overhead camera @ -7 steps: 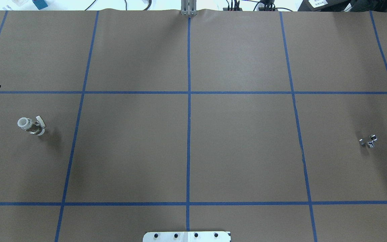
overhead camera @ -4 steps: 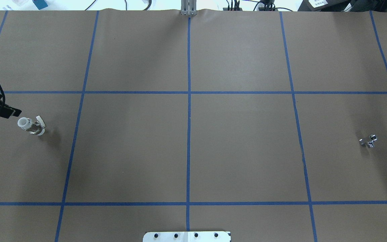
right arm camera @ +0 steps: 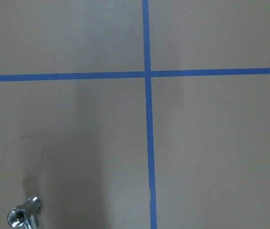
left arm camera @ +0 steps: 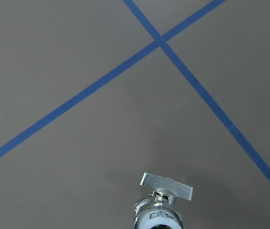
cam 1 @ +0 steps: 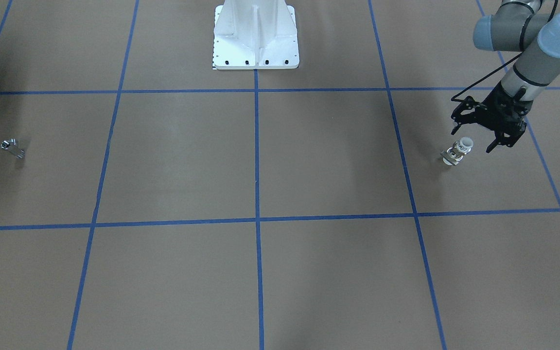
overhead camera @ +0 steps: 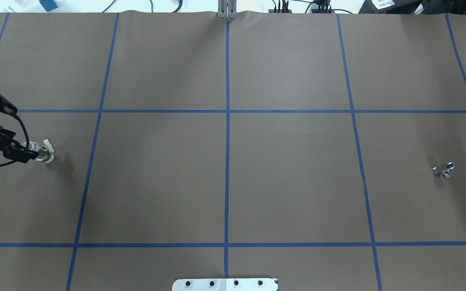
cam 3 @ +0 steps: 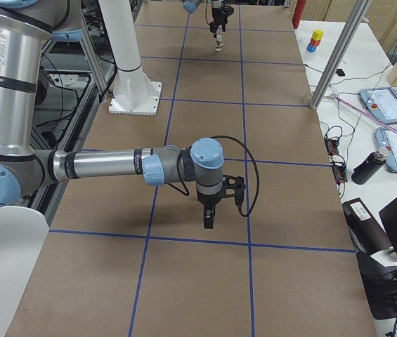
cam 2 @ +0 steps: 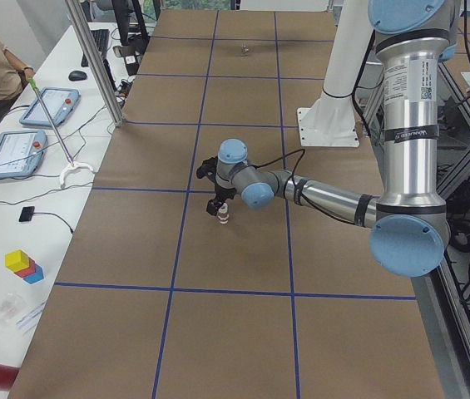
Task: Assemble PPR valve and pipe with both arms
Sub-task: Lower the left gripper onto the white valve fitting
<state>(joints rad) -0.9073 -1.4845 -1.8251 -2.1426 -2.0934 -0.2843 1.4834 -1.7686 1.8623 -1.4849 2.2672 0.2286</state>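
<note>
The PPR valve (cam 1: 458,151) stands on end on the brown table, white with a flat lever across its middle. It also shows in the overhead view (overhead camera: 42,152), the left wrist view (left arm camera: 162,212) and the exterior left view (cam 2: 223,218). My left gripper (cam 1: 475,137) is open, its fingers (cam 1: 455,125) straddling the valve's top end just above it; it also shows in the overhead view (overhead camera: 19,134). The silver pipe (overhead camera: 443,169) lies far across the table; it also shows in the front-facing view (cam 1: 12,147) and the right wrist view (right arm camera: 24,217). My right gripper (cam 3: 209,216) shows in the exterior right view, pointing down, and at the top edge of the exterior left view; I cannot tell if it is open.
The white flanged pedestal (cam 1: 255,36) stands at the robot's side of the table. Blue tape lines (overhead camera: 227,161) divide the brown surface into squares. A side bench with tablets (cam 2: 43,108) and an aluminium post (cam 2: 93,62) runs along the far edge.
My left gripper has come in from the view's left edge and down to the valve, now straddling its top. The valve and the pipe have not moved.
</note>
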